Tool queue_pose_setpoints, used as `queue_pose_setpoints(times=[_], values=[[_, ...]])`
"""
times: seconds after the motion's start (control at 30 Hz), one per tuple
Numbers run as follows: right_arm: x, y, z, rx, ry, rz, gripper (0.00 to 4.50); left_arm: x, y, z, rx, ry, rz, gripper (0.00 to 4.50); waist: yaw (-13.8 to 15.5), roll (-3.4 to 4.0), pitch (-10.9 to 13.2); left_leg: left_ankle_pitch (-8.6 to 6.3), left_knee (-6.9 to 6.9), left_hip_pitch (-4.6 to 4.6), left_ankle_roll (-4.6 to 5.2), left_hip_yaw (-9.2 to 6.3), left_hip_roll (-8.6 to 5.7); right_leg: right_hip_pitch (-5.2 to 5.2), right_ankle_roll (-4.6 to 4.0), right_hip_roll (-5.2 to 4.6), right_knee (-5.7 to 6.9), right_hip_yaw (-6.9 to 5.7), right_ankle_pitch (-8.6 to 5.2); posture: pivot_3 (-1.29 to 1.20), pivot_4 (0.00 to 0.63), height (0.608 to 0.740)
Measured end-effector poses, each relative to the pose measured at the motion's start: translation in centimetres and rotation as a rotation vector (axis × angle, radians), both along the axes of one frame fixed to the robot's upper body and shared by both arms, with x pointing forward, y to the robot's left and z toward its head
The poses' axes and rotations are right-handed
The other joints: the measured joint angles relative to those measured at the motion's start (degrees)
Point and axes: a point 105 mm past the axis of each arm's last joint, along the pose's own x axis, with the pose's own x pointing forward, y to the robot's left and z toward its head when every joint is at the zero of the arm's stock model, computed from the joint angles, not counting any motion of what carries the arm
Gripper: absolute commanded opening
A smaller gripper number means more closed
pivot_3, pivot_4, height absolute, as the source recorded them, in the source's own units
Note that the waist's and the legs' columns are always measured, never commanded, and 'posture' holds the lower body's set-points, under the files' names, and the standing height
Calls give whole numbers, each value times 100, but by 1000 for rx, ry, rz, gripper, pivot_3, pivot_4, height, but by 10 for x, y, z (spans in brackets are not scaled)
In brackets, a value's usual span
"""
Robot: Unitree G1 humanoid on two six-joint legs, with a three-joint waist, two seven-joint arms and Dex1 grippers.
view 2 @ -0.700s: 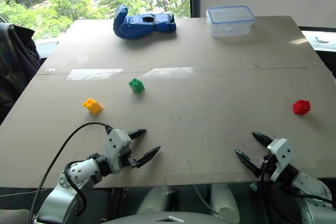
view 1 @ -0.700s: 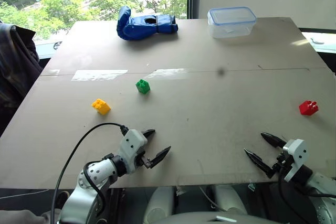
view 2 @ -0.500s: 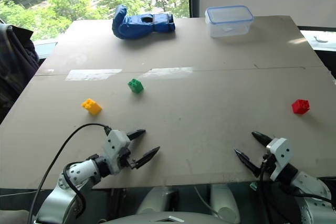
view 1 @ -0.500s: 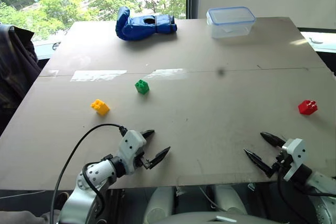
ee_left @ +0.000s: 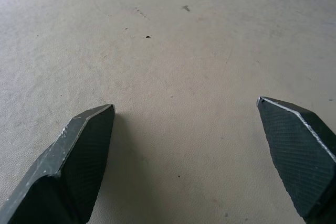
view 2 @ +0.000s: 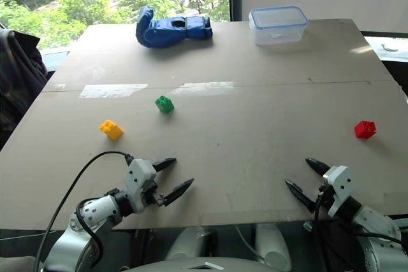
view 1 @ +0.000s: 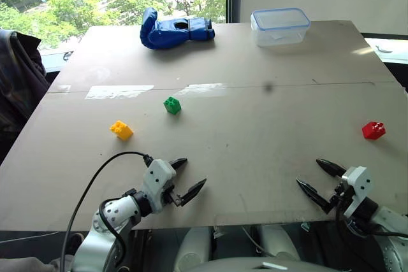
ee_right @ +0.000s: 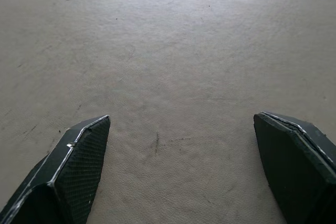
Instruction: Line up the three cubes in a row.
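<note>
Three small studded cubes lie apart on the tan table [view 1: 255, 125]. The yellow cube [view 1: 121, 130] sits at the left, the green cube [view 1: 172, 105] a little farther back and toward the middle, and the red cube [view 1: 373, 130] near the right edge. My left gripper [view 1: 190, 174] stands open above the table's near edge, well short of the yellow cube, nothing between its fingers [ee_left: 86, 156]. At the near right my right gripper [view 1: 315, 176] is open too and holds nothing, its fingers [ee_right: 73, 166] wide over bare table, with the red cube farther back.
A blue glove [view 1: 175, 28] lies at the far left of the table and a clear plastic box [view 1: 280, 26] with a blue rim at the far right. A strip of clear tape [view 1: 121, 91] runs along the seam. Dark cloth [view 1: 16, 81] hangs beside the left edge.
</note>
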Motion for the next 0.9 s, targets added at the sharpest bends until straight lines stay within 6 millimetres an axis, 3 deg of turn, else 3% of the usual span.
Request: queue_pose_setpoints(times=[0.13, 0.17, 0.23, 0.37, 0.53, 0.77, 0.9], values=[[15, -28, 14, 9, -55, -209, 4500, 8, -3, 10, 8, -2, -51, 4435, 10, 1, 3, 0, 2, -7, 0, -2, -2, -4, 0, 1, 0, -2, 1, 0, 150, 740], [18, -41, 22, 10, -81, -290, 4500, 14, -10, 27, -4, -36, -101, 4435, 15, -2, 4, 0, 2, -17, 0, -9, -2, -11, -4, 2, 0, -8, 24, 0, 150, 740], [19, -45, 25, 14, -89, -319, 4500, 16, -15, 36, -20, -54, -127, 4435, 5, -1, 4, 0, 1, -17, 0, -7, -2, -12, -3, 3, -2, -6, 27, 0, 150, 740], [26, -71, 34, 49, -121, -504, 4500, 24, -37, 88, -54, -114, -318, 4435, -5, 4, 3, 3, 8, -56, -4, -11, -4, -48, -4, 7, 7, -8, 30, 0, 150, 740], [30, -114, 38, 69, -140, -722, 4500, 26, -52, 117, -89, -107, -419, 4435, -27, 5, 4, 3, 5, -62, -4, -3, -6, -59, -4, 10, 7, 0, 30, 0, 150, 740], [50, -129, 33, 96, -92, -734, 4500, 32, -67, 138, -99, -143, -447, 4435, -38, 4, 4, 3, 8, -58, -3, 4, -21, -58, -4, 15, 14, 9, 31, 0, 150, 740], [69, -133, 42, 137, -90, -719, 4500, 28, -75, 144, -96, -136, -490, 4435, -33, 4, 5, 3, 8, -59, -3, 0, -23, -59, -4, 15, 20, 5, 31, 0, 150, 740]])
